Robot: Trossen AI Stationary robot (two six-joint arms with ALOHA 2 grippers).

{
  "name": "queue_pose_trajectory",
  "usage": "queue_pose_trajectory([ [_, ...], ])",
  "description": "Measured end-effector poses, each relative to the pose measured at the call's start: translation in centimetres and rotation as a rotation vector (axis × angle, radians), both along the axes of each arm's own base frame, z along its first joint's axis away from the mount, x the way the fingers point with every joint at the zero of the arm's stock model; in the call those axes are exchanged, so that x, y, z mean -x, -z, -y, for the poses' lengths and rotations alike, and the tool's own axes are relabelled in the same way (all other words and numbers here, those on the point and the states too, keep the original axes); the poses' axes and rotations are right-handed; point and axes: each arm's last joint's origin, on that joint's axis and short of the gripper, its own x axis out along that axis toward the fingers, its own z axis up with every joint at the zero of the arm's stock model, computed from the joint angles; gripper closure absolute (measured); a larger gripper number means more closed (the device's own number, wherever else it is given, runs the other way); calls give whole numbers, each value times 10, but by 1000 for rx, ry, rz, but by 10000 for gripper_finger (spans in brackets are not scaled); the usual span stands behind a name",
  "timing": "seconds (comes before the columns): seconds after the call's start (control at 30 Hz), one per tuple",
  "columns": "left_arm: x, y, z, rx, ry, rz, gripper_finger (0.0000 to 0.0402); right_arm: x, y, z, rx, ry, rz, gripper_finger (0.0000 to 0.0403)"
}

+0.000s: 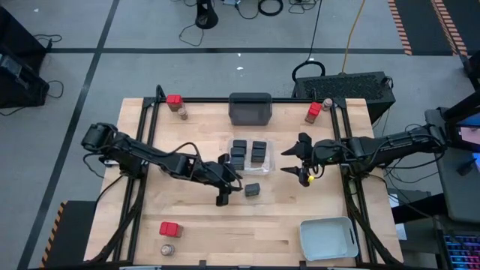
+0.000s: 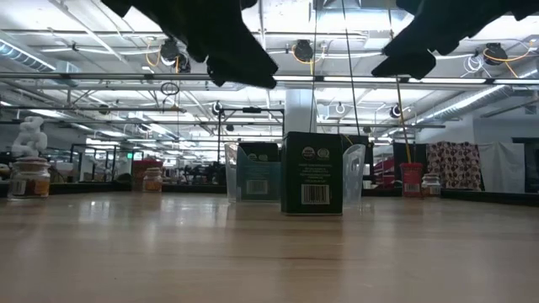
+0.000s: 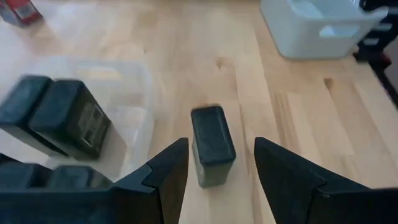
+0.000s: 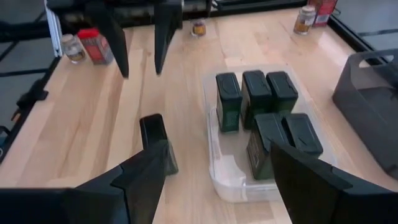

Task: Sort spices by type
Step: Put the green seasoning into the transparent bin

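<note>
At the left edge of the tabletop, a red-topped container (image 1: pixel 174 100) and a round jar (image 1: pixel 182 114) stood together near the far corner, and another red-topped one (image 1: pixel 170 229) with a jar (image 1: pixel 168 249) sat near the front corner, all still unsorted.

The step in hand looked to be collecting the lone black box (image 1: pixel 252 189), which stood upright on the bare wood just outside the front edge of the clear tray (image 1: pixel 271 154) at the table's middle. To do it well, the left gripper (image 1: pixel 223 189) would need to come down squarely, one finger on each long side of the box, close on its upper half without knocking it over, then lift clear of the tray wall before setting it beside the five black boxes (image 1: pixel 249 153) already inside (there seemed to be room at the tray's front).

The left gripper hovered above and just left of that box, jaws parted about halfway, holding and touching nothing. The right gripper (image 1: pixel 301 159) hung just to the right of the tray, partly open and empty. Farther right, one more red-topped container (image 1: pixel 313 112) and jar (image 1: pixel 327 103) waited near the far right corner.
</note>
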Motion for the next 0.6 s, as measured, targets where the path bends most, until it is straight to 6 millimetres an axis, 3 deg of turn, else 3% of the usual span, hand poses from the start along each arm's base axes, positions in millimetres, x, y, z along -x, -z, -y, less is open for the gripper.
queue_pose_trajectory([
  [0.6,1,7,1,-21,5,-48,213,0,0,0,-47,24,7,140],
])
